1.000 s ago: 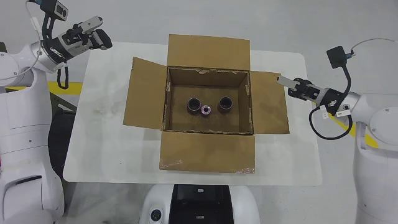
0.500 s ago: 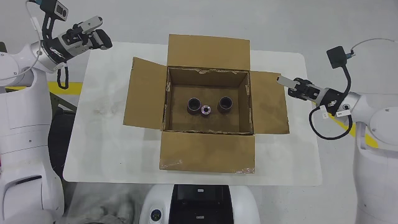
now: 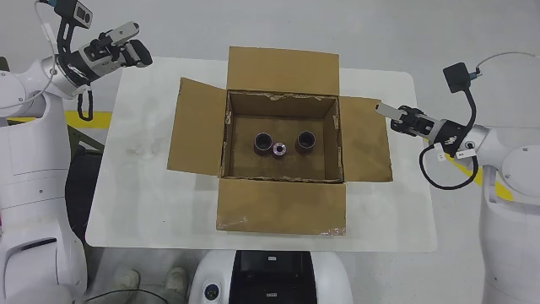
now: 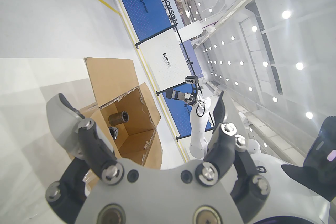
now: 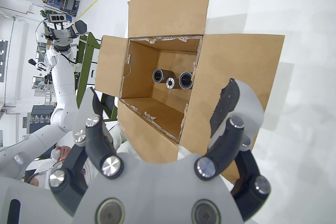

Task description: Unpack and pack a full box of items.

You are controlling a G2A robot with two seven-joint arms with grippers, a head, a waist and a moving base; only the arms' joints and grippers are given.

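The box (image 3: 283,69) sits open midway on the table (image 3: 135,186), flaps spread, holding the left cylinder (image 3: 264,143), right cylinder (image 3: 305,141) and a small piece (image 3: 280,149) between them — perhaps touching, hard to tell. The left gripper (image 3: 133,42) at the table's far left corner and the right gripper (image 3: 390,115) by the right-edge flap both gape wide, empty. Unpacking well means dropping straight between the walls and pinching one cylinder across its round side — their heights are hidden.

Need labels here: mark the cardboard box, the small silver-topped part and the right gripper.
cardboard box (image 3: 283,69): top view, far flap.
small silver-topped part (image 3: 279,149): top view, top face.
right gripper (image 5: 160,89): right wrist view, midway between fingertips.
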